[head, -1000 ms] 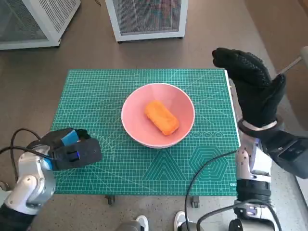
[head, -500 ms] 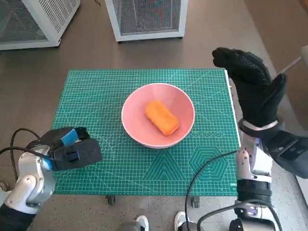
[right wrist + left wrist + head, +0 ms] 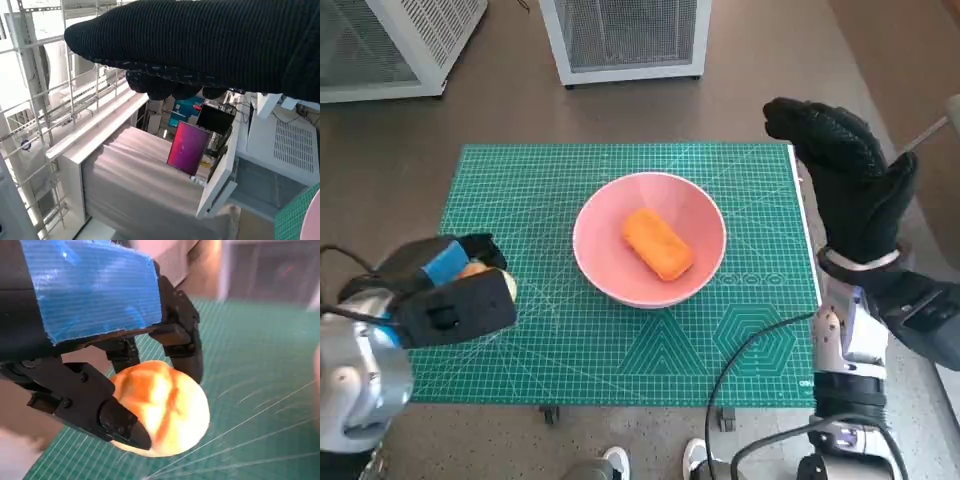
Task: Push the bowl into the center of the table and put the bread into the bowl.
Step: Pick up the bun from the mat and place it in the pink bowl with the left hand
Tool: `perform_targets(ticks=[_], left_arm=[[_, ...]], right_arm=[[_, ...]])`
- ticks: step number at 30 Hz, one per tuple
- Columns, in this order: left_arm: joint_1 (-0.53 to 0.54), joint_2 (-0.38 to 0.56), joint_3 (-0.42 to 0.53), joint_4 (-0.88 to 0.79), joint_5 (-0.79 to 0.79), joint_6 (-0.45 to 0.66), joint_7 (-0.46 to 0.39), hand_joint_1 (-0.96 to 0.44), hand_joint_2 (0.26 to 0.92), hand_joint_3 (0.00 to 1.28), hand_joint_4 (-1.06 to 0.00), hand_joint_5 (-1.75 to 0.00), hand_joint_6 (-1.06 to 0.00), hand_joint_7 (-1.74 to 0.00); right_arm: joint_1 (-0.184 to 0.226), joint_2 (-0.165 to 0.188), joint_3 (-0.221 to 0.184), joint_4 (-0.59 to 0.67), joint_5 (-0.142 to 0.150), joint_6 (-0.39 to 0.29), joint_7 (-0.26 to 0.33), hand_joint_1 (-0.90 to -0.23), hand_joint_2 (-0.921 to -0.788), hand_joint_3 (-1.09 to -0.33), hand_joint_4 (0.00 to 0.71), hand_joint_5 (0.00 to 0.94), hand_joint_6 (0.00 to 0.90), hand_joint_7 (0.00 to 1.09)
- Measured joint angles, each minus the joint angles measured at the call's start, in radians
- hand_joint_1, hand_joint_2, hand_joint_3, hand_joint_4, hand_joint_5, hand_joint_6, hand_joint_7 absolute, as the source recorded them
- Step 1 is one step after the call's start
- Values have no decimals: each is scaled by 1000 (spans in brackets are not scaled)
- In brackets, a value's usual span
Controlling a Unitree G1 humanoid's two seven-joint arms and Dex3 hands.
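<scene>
A pink bowl (image 3: 590, 215) stands near the middle of the green cutting mat (image 3: 520, 190), and an orange bread loaf (image 3: 657, 243) lies inside it. Over the mat's near left corner, my left hand (image 3: 450, 295) is raised and grips a round golden bread roll (image 3: 160, 407). The black fingers (image 3: 182, 340) curl around the roll in the left wrist view. Only a sliver of the roll (image 3: 474, 268) shows in the head view. My right hand (image 3: 845, 185) is held up beside the mat's right edge, its fingers extended and holding nothing. The right wrist view shows the glove (image 3: 210, 45) and the room beyond.
Two white mesh cabinets (image 3: 625, 35) (image 3: 390, 40) stand on the floor beyond the table. A black cable (image 3: 750, 340) loops over the mat's near right corner. A person's shoes (image 3: 615, 462) show below the table's front edge.
My left hand has risen toward the camera and shifted slightly left, and the roll now peeks out beside it. The bowl, the loaf and the right hand stay put.
</scene>
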Motion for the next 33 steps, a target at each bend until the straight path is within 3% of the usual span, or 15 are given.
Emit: perform_targets(ticks=[7, 18, 27, 33], left_arm=[[-13, -16, 47, -90, -59, -45, -4, 4, 898, 20, -821, -975, -699, -1139], [-99, -42, 61, -182, -97, -105, 1, 4, 872, 1, -901, -954, -779, -984], [-245, -131, -15, -155, -102, -171, 40, 3, 869, 0, -913, -953, -782, -970], [-352, -222, -85, -53, -102, -259, 99, 3, 869, 10, -879, -1043, -805, -893]], right_arm=[[0, 0, -1, 2, 0, -1, 5, -661, -921, -743, 206, 1, 159, 198], [0, -2, -3, 3, 0, -1, 8, -667, -921, -742, 207, 1, 164, 191], [-1, -5, -3, 8, 0, -4, 9, -669, -921, -743, 207, 1, 166, 186], [-1, -5, -3, 11, 0, -10, 11, -670, -921, -744, 206, 0, 168, 182]])
